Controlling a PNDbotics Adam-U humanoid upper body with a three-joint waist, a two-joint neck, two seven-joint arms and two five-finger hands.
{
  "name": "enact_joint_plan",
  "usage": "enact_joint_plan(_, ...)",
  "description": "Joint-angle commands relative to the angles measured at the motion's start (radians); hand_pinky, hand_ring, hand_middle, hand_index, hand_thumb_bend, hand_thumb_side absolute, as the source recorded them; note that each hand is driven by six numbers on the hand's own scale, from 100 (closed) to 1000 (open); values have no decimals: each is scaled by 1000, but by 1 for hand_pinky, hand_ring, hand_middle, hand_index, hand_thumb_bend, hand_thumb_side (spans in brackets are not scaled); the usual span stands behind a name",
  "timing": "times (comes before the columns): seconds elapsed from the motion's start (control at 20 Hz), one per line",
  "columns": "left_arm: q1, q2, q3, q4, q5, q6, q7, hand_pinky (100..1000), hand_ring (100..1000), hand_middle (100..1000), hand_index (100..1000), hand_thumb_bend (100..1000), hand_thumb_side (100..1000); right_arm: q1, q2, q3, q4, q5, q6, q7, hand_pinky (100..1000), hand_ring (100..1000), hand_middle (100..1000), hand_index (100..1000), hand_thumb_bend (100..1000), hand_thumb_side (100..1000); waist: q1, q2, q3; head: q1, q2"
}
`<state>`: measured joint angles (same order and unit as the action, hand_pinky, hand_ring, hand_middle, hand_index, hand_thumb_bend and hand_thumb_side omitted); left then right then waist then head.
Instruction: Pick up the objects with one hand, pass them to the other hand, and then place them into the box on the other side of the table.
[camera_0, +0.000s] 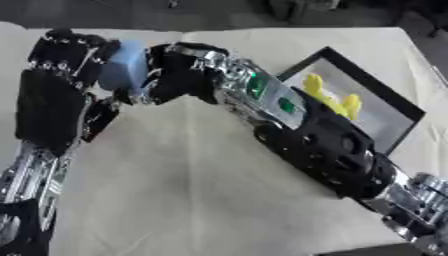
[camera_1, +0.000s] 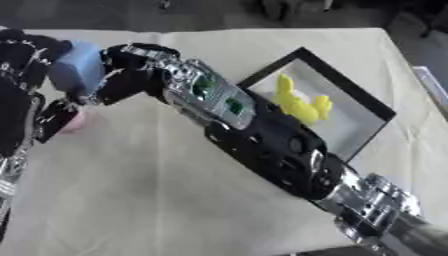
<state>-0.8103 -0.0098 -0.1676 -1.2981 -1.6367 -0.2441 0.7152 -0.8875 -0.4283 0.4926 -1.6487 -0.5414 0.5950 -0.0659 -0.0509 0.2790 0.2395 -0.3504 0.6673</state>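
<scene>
I've got both hands up at the far left of the table (camera_0: 219, 200), meeting over a light blue block (camera_0: 127, 65). The block sits between them, above the cloth, not resting on it as far as I can see.

Left hand (camera_0: 52, 95) comes in from the left edge, palm side toward the block, fingers curling over the block's top and left face; thumb sits lower, near the block's bottom edge. So L is wrapped on it. Right hand (camera_0: 179, 70) reaches across from the lower right, arm running diagonally over the table, fingers bent in against the block's right side. R looks closed on it too, tho the fingertips are dark against dark and I can't tell exactly where each one touches. Both hands on the block at once, w/ the block pinched between.

In the right eye view there's a small pink thing (camera_1: 74, 121) on the cloth just under the left hand, partly hidden by the thumb; shape unclear.

Box (camera_1: 350, 95) w/ black rim and pale floor lies on the right side of the table, well apart from the hands, partly behind the right forearm. Inside it: a yellow object (camera_1: 297, 105), lumpy, lying on the floor near the forearm side.

Cloth is cream, wrinkle-free mostly.
</scene>
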Motion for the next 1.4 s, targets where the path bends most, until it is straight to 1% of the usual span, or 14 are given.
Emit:
enact_joint_plan(0.05,-15,-1,3,11,-28,2,-54,750,683,677,824,910,100,-23,-4,-11,-46,-12,-8,16,908,741,500,715,359,100,5,-18,-2,-3,2)
enact_joint_plan(0.2,-14,-1,5,7,-36,1,-71,757,699,695,859,973,100,-22,-5,-12,-45,-13,-6,19,906,739,497,710,358,100,6,-18,-4,-3,3)
enact_joint_plan(0.3,-15,0,7,3,-37,4,-70,752,693,687,859,983,100,-21,-6,-15,-44,-16,-5,15,903,736,494,707,356,100,7,-19,-5,-5,3)
enact_joint_plan(0.4,-16,1,7,0,-32,4,-58,741,681,672,849,981,100,-21,-6,-15,-43,-20,-3,10,902,734,492,703,355,100,7,-19,-5,-7,3)
enact_joint_plan(0.65,-15,4,6,1,-36,10,-37,746,691,685,859,993,100,-19,-8,-17,-41,-34,0,-6,900,726,481,692,370,100,8,-19,-7,-8,3)
enact_joint_plan(1.0,-15,6,19,3,-32,62,-22,753,707,700,884,1000,116,-18,-13,-21,-50,-49,8,-16,899,726,476,686,376,100,11,-22,-9,-8,1)
enact_joint_plan(1.4,-12,10,34,-4,-16,98,3,761,719,706,884,1000,115,-15,-18,-24,-53,-62,11,-22,898,724,473,682,376,100,17,-25,-13,-8,3)
